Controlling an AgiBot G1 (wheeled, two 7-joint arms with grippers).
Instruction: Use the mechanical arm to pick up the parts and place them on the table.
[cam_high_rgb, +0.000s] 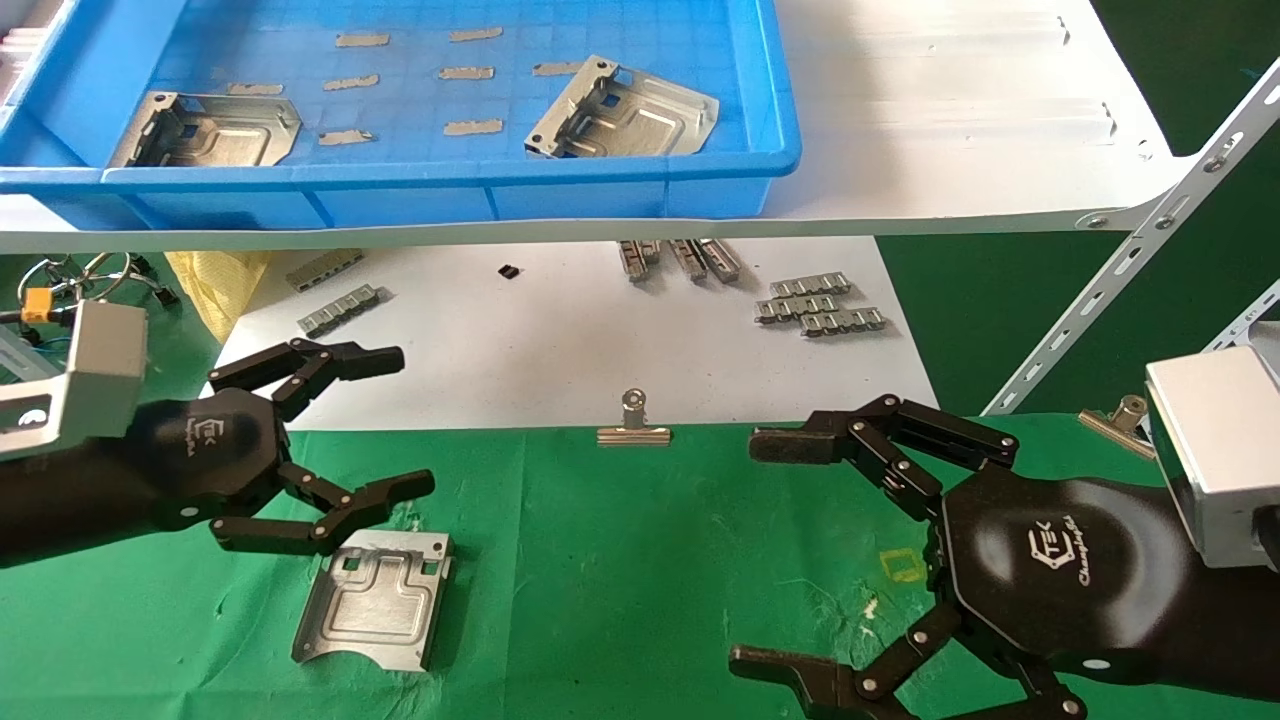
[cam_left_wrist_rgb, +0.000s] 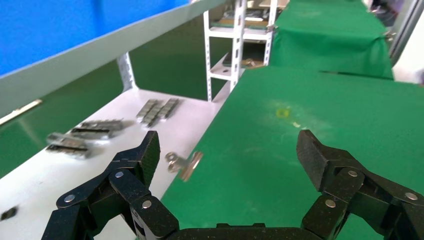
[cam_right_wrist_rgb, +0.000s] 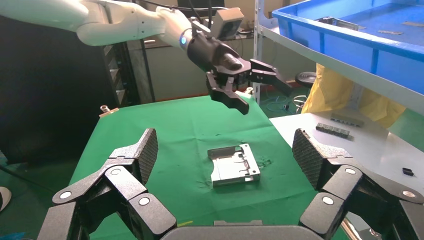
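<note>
bare green table (cam_high_rgb: 650, 580), shelf edge (cam_high_rgb: 500, 232) overhead

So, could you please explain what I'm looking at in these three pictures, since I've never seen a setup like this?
This is a two-armed robot. The wide picture comes from a camera on its head, looking down; the other two come from cameras on its wrists, each peering out between that arm's own fingers.

The left gripper is open and holds nothing, above a metal plate lying flat on the green table. The right gripper is also open and empty, over bare cloth. The right wrist view shows that same plate from the other side, with the left arm beyond it.

On a shelf behind sits a blue tray with two more plates. Small ribbed metal strips lie on the white board below.
</note>
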